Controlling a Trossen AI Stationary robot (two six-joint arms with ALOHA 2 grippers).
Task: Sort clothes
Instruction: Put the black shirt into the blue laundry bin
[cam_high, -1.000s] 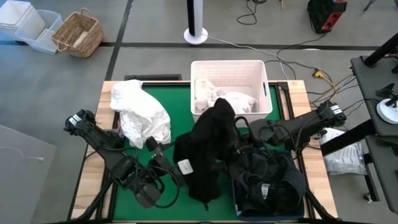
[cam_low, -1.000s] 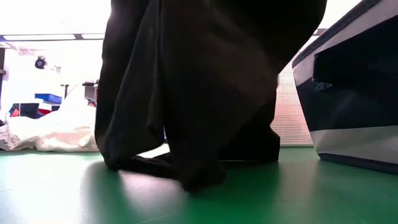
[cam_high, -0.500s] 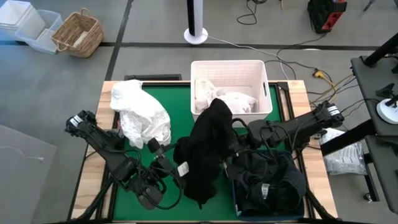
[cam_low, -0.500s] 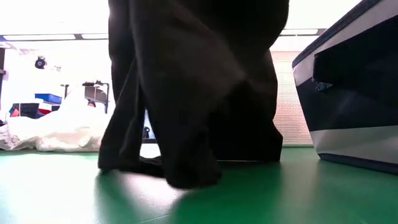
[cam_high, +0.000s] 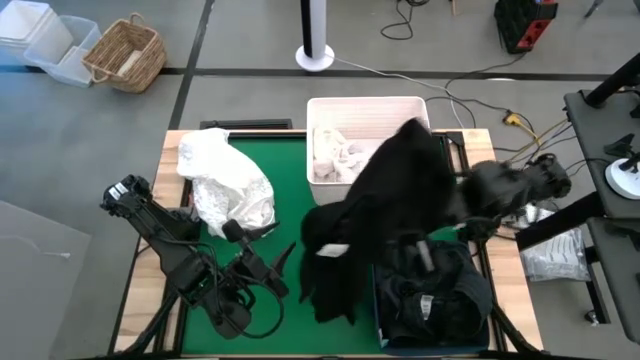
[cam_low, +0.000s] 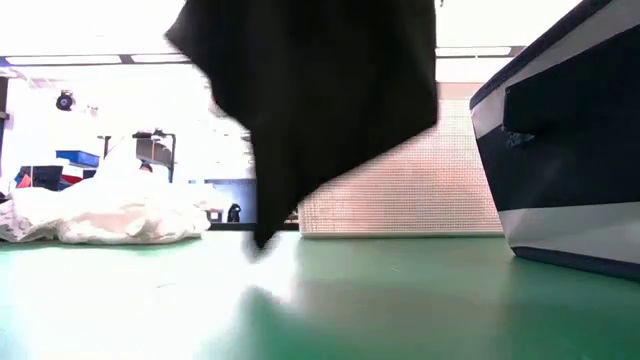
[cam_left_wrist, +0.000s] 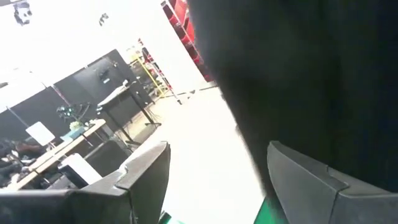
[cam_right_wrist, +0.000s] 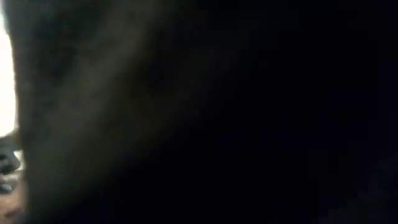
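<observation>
Black garment (cam_high: 385, 215) hung lifted off the green worktop (cam_high: 290, 170), draped from the white bin (cam_high: 325, 112) toward the navy bin (cam_high: 377, 312). Right end effector lay hidden beneath its upper folds, clamped shut on it. Left end effector (cam_high: 272, 262), fingers parted, sat beside the garment's lower edge, holding nothing.

- High view: even, soft lighting, sharp.
- Low view: background blown out white; black garment (cam_low: 320, 100) backlit, edges motion-blurred.
- Left wrist view: overexposed, blurry.
- Right wrist view: nearly all dark.
</observation>
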